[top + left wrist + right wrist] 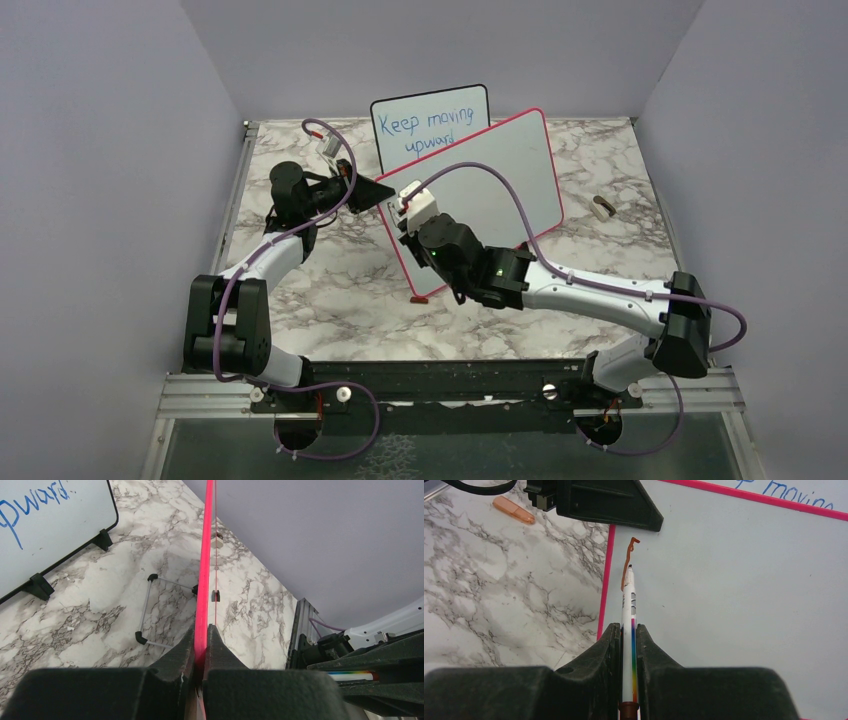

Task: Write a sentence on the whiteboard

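Whiteboard (510, 170) stands mid-table in the top view. My left gripper (385, 190) pinches its left edge, I judge to brace it against writing pressure, and my right gripper (405, 205) works near that edge.

Left wrist: jaws are closed on the glossy pink frame (204, 570), seen edge-on.

Right wrist: jaws clamp a slim white pen (629, 615), its tip on the smooth surface. The sentence (626, 565) is one brownish-red stroke, barely begun.
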`<act>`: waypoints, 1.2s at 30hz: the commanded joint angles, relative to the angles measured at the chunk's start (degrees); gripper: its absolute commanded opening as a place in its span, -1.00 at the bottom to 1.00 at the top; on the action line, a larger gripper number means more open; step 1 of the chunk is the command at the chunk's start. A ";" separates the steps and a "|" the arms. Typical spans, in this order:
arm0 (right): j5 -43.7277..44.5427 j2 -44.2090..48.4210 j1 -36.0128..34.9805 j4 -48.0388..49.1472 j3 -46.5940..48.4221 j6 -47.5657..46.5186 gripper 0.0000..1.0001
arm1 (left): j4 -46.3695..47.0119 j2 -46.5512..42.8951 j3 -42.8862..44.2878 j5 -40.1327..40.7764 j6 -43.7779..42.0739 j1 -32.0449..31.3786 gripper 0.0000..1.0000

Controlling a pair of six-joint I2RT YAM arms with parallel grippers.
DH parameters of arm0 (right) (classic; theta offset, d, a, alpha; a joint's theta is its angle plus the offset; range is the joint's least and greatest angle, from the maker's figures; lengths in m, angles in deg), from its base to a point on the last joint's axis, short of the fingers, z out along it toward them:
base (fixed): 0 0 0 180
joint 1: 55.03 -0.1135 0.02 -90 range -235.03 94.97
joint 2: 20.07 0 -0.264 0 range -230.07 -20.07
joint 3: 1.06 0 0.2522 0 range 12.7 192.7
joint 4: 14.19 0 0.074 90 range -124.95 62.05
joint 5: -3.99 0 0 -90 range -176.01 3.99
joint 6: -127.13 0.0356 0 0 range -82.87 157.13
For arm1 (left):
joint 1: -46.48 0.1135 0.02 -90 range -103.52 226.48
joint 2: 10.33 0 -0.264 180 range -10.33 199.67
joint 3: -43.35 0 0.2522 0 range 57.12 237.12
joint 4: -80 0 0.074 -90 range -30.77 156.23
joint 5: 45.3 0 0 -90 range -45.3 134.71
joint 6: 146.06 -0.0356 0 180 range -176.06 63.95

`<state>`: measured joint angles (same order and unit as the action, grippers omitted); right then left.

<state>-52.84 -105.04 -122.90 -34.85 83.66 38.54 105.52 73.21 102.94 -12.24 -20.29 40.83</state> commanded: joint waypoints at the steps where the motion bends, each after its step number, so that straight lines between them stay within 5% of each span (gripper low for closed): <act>1: 1.85 -1.26 -0.41 1.16 0.23 -0.45 -0.98 | -1.52 0.30 -0.68 0.26 -2.98 -0.77 -1.00; 36: 6.60 -2.73 -0.41 0.16 0.73 -0.80 -0.98 | -1.50 0.65 -0.74 0.09 -2.90 -0.77 -1.00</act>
<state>-50.02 -107.46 -123.01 -34.87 83.66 38.11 105.50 73.21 102.94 -12.24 -20.29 40.83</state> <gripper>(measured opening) 0.174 0.036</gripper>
